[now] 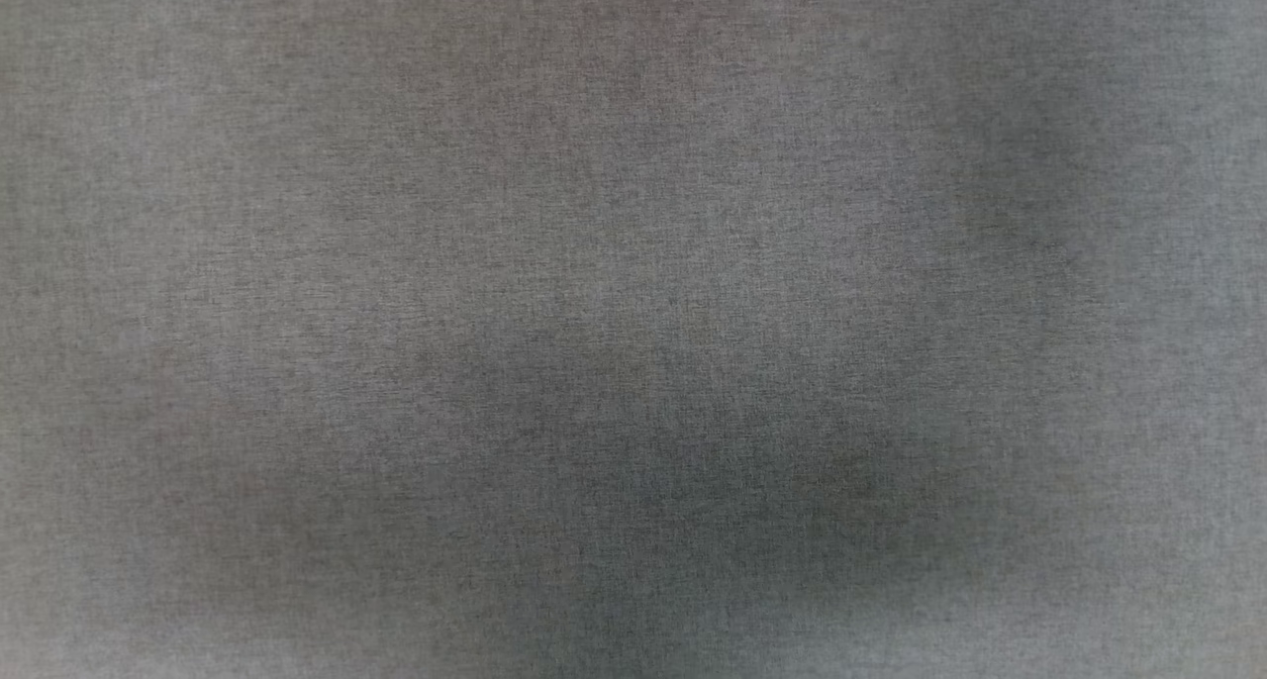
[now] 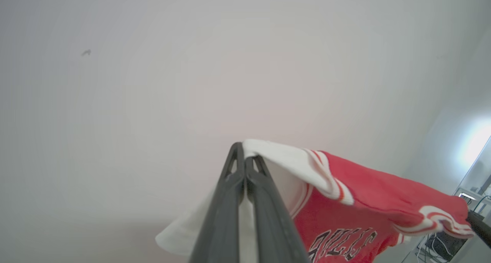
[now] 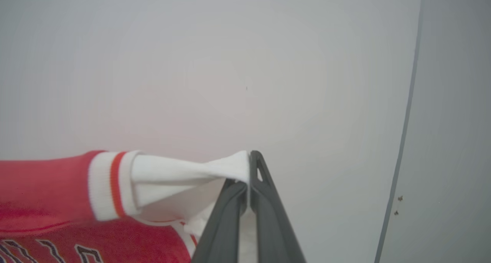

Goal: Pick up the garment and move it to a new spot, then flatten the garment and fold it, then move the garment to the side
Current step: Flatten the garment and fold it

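Observation:
The garment (image 2: pixel 368 190) is a red T-shirt with white sleeve ends, striped trim and dark lettering on the chest. It hangs stretched in the air between my two grippers. My left gripper (image 2: pixel 244 157) is shut on one white sleeve end, and the shirt runs off to the right toward a dark fingertip (image 2: pixel 478 224) of my other arm. In the right wrist view my right gripper (image 3: pixel 250 167) is shut on the other white sleeve end, with the garment (image 3: pixel 46 186) stretching to the left.
A plain pale wall (image 2: pixel 191 63) stands behind the shirt in both wrist views. A wall corner line (image 3: pixel 406 113) runs down the right. Dark equipment with cables (image 2: pixel 441 247) sits at the lower right. The head view gives a blurred grey woven surface (image 1: pixel 633 323).

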Motion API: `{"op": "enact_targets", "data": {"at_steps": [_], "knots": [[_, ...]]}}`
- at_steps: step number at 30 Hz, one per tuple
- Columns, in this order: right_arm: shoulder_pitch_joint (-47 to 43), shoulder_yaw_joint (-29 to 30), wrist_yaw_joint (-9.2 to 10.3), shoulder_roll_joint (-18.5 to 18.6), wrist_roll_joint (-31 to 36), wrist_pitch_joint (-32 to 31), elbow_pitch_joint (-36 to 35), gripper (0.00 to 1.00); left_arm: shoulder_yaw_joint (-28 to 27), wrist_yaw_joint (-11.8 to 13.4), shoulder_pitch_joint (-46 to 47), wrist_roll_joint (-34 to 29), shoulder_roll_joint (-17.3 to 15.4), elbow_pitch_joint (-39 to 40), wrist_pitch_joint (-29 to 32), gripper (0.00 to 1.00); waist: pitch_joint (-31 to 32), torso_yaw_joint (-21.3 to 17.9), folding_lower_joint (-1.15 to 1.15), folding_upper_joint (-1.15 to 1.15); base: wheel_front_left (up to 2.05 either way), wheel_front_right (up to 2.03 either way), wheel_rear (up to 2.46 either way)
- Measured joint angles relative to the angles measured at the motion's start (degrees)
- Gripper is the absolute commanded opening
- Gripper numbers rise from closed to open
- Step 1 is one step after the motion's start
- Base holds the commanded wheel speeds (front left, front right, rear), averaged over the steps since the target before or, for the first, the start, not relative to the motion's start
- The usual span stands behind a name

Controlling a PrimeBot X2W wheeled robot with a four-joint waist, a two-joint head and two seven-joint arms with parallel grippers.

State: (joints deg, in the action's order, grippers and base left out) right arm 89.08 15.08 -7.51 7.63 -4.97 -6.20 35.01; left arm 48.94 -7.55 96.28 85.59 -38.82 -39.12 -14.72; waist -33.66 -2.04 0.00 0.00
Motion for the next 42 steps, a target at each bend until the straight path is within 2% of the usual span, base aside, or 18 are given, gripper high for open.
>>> {"op": "enact_targets", "data": {"at_steps": [4,9,13,17,18,23,27,31,37,42], "knots": [[4.76,2.25,0.0,-0.65,4.12,4.28,4.94,0.0,-1.92,0.0,1.9,-0.07,0.75,0.19,-0.18,0.0,0.51,0.1,0.0,0.0,0.0,0.0,0.0],[5.38,0.2,0.0,0.14,4.95,6.04,9.5,0.0,-1.54,0.0,-1.83,1.21,-0.12,4.8,-0.2,0.0,1.7,0.2,0.0,0.0,0.0,0.0,0.0],[-0.07,-4.09,0.0,2.12,2.37,5.39,10.62,0.0,0.67,0.0,-9.37,2.94,-2.36,10.99,0.18,0.0,3.06,0.29,0.0,0.0,0.0,0.0,0.0],[-10.53,-10.0,0.0,4.58,-3.25,3.08,7.72,0.0,3.82,0.0,-19.9,4.28,-5.67,19.28,0.87,0.0,5.1,0.25,0.0,0.0,0.0,0.0,0.0],[-10.53,-10.0,0.0,4.58,-3.25,3.08,7.72,0.0,3.82,0.0,-19.9,4.28,-5.67,19.28,0.87,0.0,5.1,0.25,0.0,0.0,0.0,0.0,0.0],[-29.38,-15.29,0.01,9.77,-12.11,-1.77,-3.69,0.0,8.83,0.0,-33.78,5.91,-9.44,28.62,1.63,0.0,8.42,0.55,0.0,0.0,0.0,0.0,0.0],[-46.12,-15.04,0.01,12.9,-17.98,-7.08,-16.44,0.0,12.04,0.0,-43.64,5.83,-11.7,34.49,1.03,0.0,11.05,0.87,0.0,0.0,0.0,0.0,0.0],[-62.77,-12.74,0.01,15.69,-20.19,-12.74,-29.33,0.0,14.99,0.0,-52.75,5.7,-13.15,38.76,0.55,0.0,13.49,1.39,0.0,0.0,0.0,0.0,0.0],[-83.84,-7.91,0.01,14.03,-25.01,-23.6,-44.95,0.0,16.66,0.0,-63.05,5.22,-14.22,42.07,-0.01,0.0,16.49,2.47,0.0,0.0,0.0,0.0,0.0],[-95.81,-5.45,0.01,12.13,-28.16,-29.5,-51.61,0.0,16.99,0.0,-70.44,4.23,-14.3,44.85,-0.2,0.0,17.67,3.54,0.0,0.0,0.0,0.0,0.0]]}}
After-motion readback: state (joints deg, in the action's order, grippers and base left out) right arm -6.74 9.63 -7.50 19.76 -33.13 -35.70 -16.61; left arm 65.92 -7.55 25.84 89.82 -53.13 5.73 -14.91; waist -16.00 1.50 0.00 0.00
